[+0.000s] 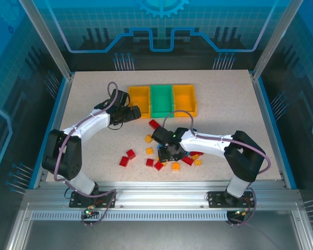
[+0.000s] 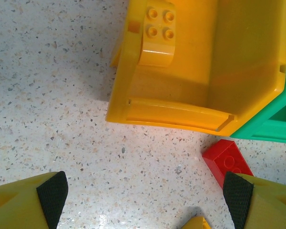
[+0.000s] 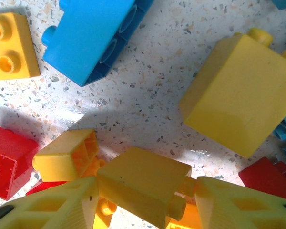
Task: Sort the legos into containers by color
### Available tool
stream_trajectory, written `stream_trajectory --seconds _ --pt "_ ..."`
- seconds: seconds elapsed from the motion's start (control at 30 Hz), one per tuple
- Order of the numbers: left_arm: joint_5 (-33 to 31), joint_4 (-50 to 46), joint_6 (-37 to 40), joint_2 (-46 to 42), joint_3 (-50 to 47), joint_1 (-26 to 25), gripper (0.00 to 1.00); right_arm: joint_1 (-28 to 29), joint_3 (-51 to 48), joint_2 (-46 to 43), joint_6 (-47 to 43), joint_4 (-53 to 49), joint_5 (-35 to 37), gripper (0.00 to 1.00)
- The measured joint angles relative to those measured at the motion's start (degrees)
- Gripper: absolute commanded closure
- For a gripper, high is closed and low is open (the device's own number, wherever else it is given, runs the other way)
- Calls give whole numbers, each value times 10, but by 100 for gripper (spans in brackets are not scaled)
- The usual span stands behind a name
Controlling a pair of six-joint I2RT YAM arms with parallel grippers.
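Both arms (image 1: 88,127) bent: left end effector (image 2: 143,195) beside bin (image 2: 171,114), right end effector (image 1: 170,154) low

- Table top (image 2: 62,119): speckled, stone-like, smooth; faint sheen noted.
- Yellow bin (image 2: 171,112): moulded plastic, glossy.
- Legos (image 3: 238,95): smooth plastic, soft highlights seen.
- Left gripper (image 2: 145,193) pads (image 2: 52,193): black, matt, finely textured; fingers (image 2: 19,205) seen as yellow plastic.
- Front rail (image 1: 156,200): bare metal, satin.

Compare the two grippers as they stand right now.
The left gripper is wide open and empty; the right gripper has a yellow brick between its fingers. Left hovers over bare table beside the yellow bin; right is down among the loose bricks. Both point down at the table.
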Motion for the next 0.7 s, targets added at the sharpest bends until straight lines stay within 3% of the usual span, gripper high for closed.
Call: stream_trajectory --seconds 0.5,0.7 --pt "0 2 -4 -6 -9 0 11 -7 -8 -8 -4 0 10 49" --pt "0 3 -4 -12 -10 0 11 -14 -18 -17 -4 6 9 46"
